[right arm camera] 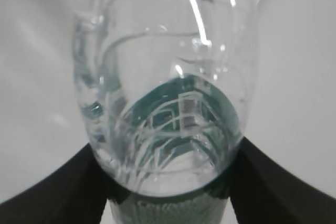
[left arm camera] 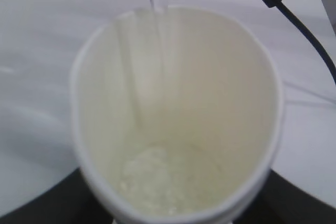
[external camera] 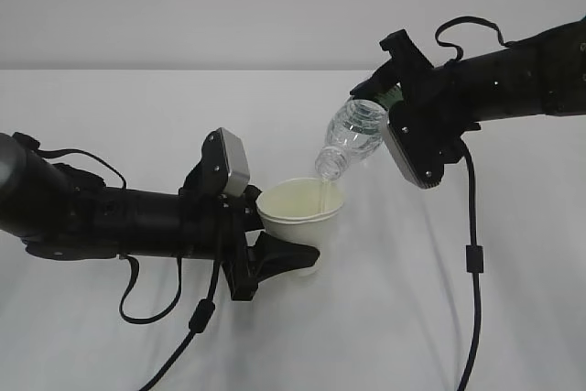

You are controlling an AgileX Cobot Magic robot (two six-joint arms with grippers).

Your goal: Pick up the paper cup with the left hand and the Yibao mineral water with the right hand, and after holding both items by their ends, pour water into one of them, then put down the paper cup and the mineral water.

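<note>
The left hand [external camera: 275, 258] reaches in low and level, its jaws clamped around the paper cup [external camera: 300, 206]. The right hand [external camera: 398, 103] slants downward from above, jaws gripping the tilted Yibao mineral water [external camera: 352, 137], whose mouth hangs over the cup's rim.

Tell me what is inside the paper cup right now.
A thin stream from the Yibao mineral water falls into the paper cup; a shallow bubbly pool of water covers its bottom. The cup's underside is hidden.

No print reads clearly; the bottle's green label [right arm camera: 173, 203] seems too blurred.
</note>
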